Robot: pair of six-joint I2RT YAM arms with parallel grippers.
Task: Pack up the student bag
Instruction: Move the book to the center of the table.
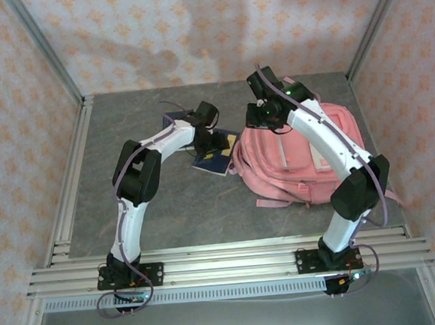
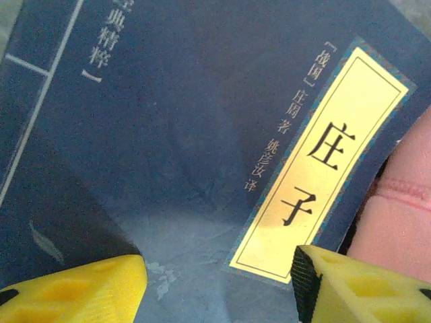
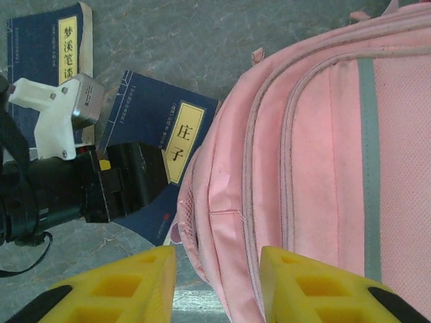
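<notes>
From the top camera I see the soft pink student bag (image 1: 300, 163) lying flat on the right of the grey mottled table (image 1: 191, 210), with a dark blue book (image 1: 210, 165) against its left edge. My left wrist camera adds the book's glossy yellow title label (image 2: 323, 168). The left gripper (image 2: 219, 286) hangs over the cover, yellow jaws well apart and holding nothing. The right gripper (image 3: 219, 282) hovers above the bag's seamed left edge, jaws partly open and empty. A second blue book (image 3: 47, 60) lies farther back and left. The bag's inside is hidden.
</notes>
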